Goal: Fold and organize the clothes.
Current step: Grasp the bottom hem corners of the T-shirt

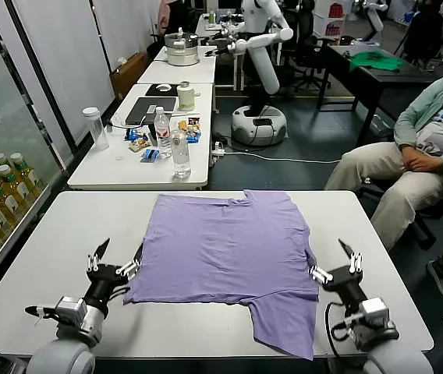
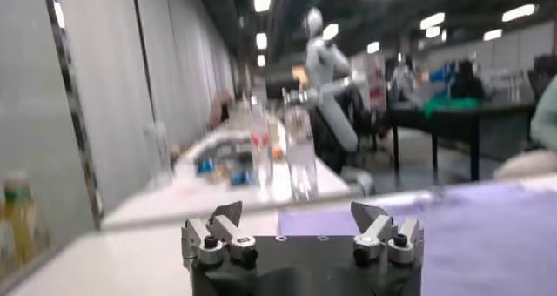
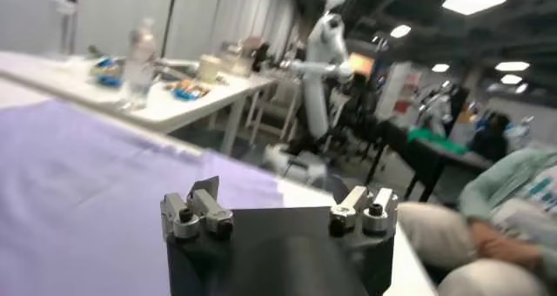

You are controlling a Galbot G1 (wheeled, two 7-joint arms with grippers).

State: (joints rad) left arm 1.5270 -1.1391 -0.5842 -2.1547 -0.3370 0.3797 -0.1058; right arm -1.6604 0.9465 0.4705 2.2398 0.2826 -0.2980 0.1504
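The lavender T-shirt point(image 1: 225, 253) lies flat across the table's point(image 1: 50, 234) middle, one sleeve draping over the near edge, while the left gripper point(image 1: 115, 261) and right gripper point(image 1: 334, 263) flank it, jaws spread and empty, seemingly poised to fold.

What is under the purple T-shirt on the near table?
The purple T-shirt lies spread flat on the white table, one sleeve hanging over the near edge. Whatever lies beneath the fabric is covered. The open left gripper and right gripper flank it.
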